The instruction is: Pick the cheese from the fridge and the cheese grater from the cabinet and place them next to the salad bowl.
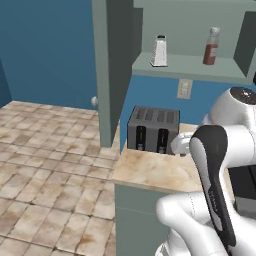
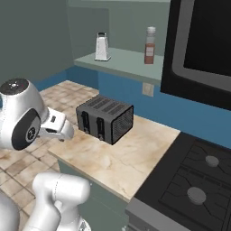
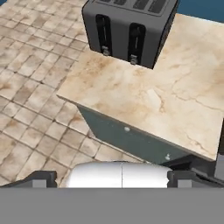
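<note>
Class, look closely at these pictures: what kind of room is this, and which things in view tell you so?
Almost certainly a kitchen. A toaster sits on a marble-look counter beside a black stove, and an open wall cabinet holds a cheese grater and a sauce bottle.

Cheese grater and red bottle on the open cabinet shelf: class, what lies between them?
Nothing. In both base views the cheese grater and the red bottle stand apart on the cabinet shelf, with bare shelf between them.
</note>
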Motion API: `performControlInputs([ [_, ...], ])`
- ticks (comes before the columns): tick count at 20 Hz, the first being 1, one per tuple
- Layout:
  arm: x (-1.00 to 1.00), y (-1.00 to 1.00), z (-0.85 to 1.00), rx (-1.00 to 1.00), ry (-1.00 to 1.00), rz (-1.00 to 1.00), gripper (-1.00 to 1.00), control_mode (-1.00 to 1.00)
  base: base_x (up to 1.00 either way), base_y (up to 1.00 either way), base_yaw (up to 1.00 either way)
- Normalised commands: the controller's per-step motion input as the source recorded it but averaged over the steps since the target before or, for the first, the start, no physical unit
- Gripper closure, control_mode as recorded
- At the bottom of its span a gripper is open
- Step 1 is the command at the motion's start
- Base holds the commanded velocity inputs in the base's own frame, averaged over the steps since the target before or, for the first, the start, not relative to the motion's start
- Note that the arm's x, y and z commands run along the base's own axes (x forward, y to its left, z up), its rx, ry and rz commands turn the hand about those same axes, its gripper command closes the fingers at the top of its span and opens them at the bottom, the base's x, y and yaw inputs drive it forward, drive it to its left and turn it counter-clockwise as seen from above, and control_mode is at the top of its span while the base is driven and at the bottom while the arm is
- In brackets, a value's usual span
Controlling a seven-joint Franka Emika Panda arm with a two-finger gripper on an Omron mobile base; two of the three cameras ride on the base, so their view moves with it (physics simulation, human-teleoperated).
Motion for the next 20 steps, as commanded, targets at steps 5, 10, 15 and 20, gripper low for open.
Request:
performControlInputs([
  [5, -0.01, 0.0, 0.93, 0.0, -0.33, 0.14, -1.0, -1.0, 0.0, 0.0, 0.0],
  [10, -0.02, -0.05, 0.91, 0.0, -0.27, 0.12, -1.0, -1.0, 0.0, 0.0, 0.0],
  [15, 0.0, -0.27, 0.71, 0.01, -0.24, 0.05, -1.0, -1.0, 0.0, 0.0, 0.0],
  [20, 0.13, -0.22, 0.61, 0.02, -0.27, 0.05, -1.0, -1.0, 0.0, 0.0, 0.0],
])
